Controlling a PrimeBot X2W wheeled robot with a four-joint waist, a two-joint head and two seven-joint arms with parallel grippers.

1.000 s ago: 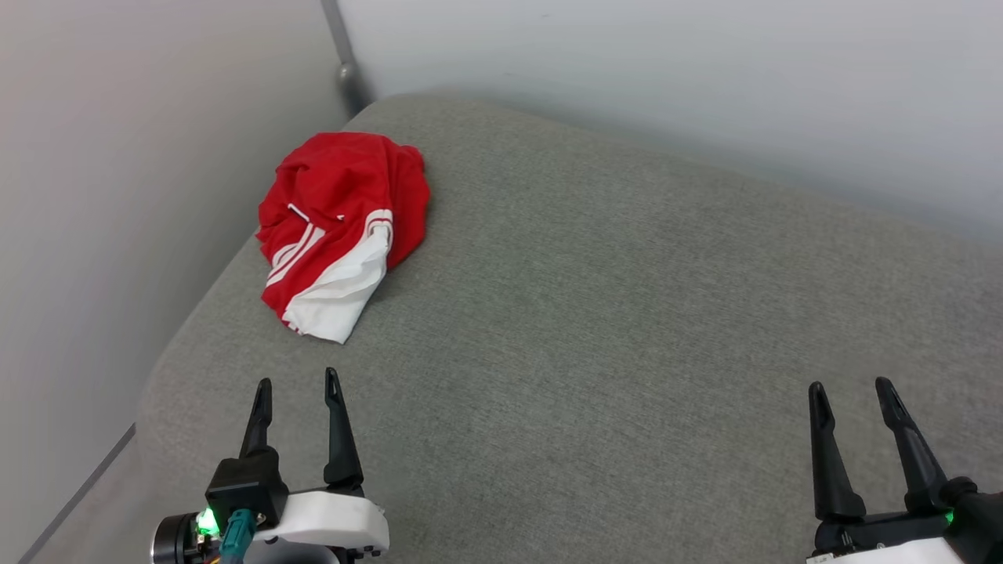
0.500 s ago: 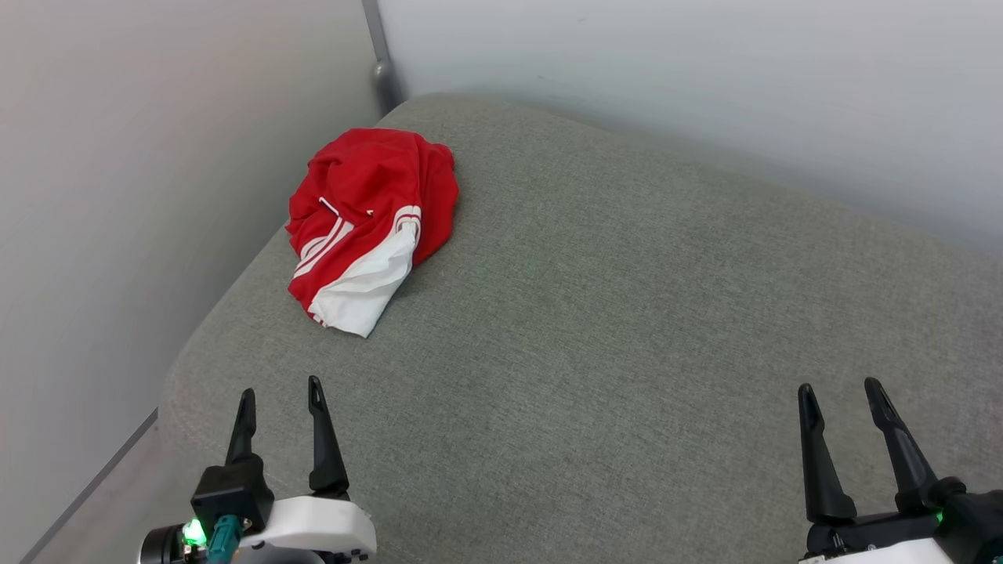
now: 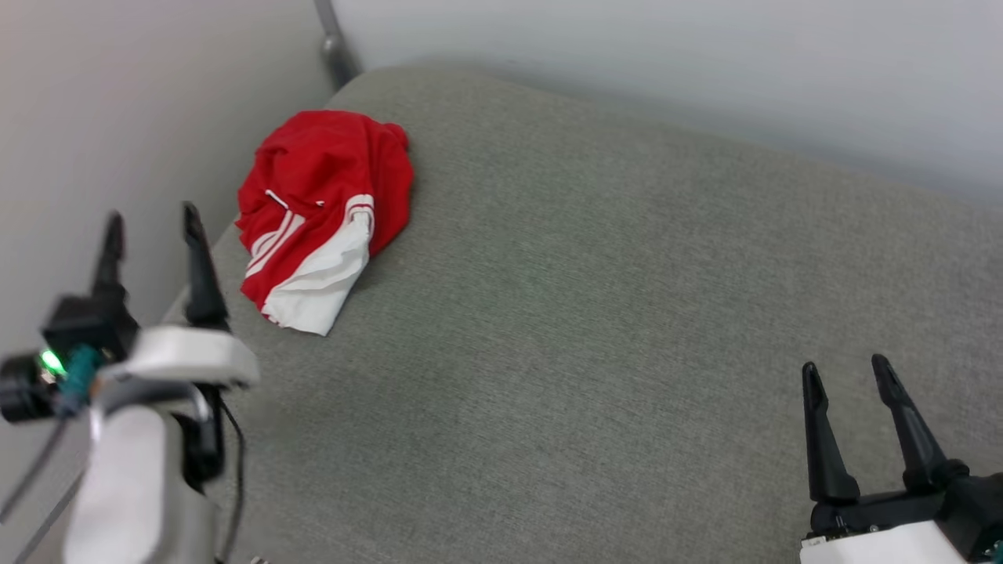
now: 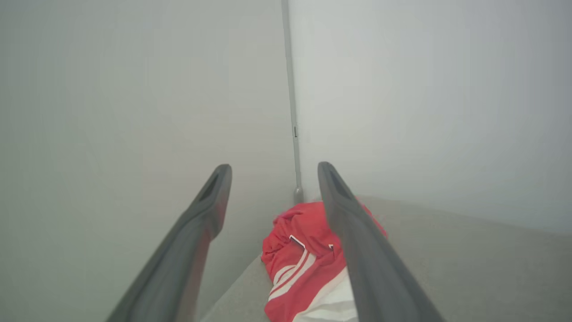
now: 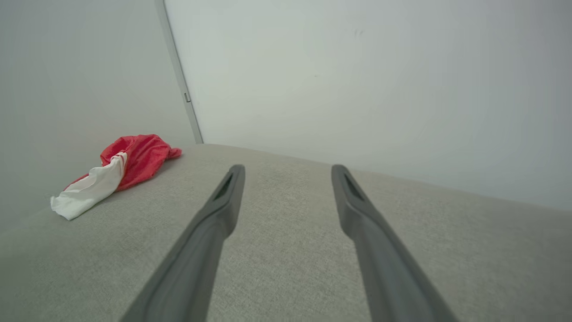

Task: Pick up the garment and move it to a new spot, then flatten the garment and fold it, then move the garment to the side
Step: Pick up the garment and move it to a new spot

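1. Pale grey walls (image 3: pixel 627 47) meet at a thin metal corner post (image 3: pixel 333 47), and a grey fabric cushion (image 3: pixel 595 298) with a rounded corner runs right up to the foot of that post.
2. The garment (image 3: pixel 317 211) lies crumpled in a heap on the cushion, near the corner post and just on the robot's side of it, close to the cushion's left edge.
3. It is mostly red; a white sleeve with red-white stripe trim spills out of the heap on the side away from the post (the sleeve's end points toward the robot).
4. The left gripper (image 3: pixel 153 213) hangs by the cushion's left edge, farther from the post than the garment is. Its 2 dark fingers point toward the post, stand wide apart with nothing between them and are clear of the cloth.
5. In the left wrist view the post rises in the gap between those fingers, with the garment at its foot.
6. The right gripper (image 3: pixel 845 365) is well apart from the post and far to the garment's right, over bare cushion — its 2 fingers likewise spread wide, holding nothing.
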